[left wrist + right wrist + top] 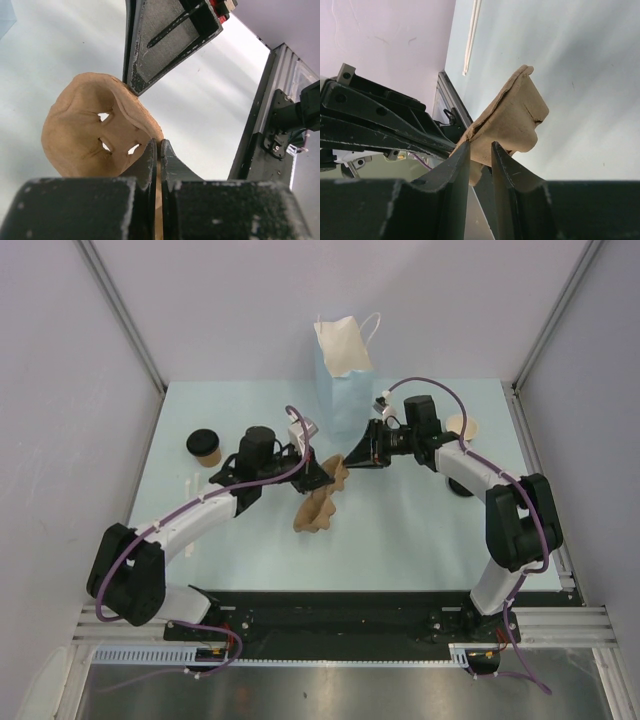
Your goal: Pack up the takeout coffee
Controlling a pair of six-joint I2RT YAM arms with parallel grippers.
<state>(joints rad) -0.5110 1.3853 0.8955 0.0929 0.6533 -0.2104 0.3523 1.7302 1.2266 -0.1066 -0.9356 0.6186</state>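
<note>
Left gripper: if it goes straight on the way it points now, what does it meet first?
Beyond the brown moulded-pulp cup carrier that the left gripper clamps, it would probably meet the right gripper, which is part open at the carrier's far rim just ahead. The exact depth is unclear.

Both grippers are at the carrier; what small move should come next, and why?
Probably lower the carrier flat onto the table. Only the left gripper pinches its rim, it looks tilted, and the lidded cup stands apart at the left, not in it.
</note>
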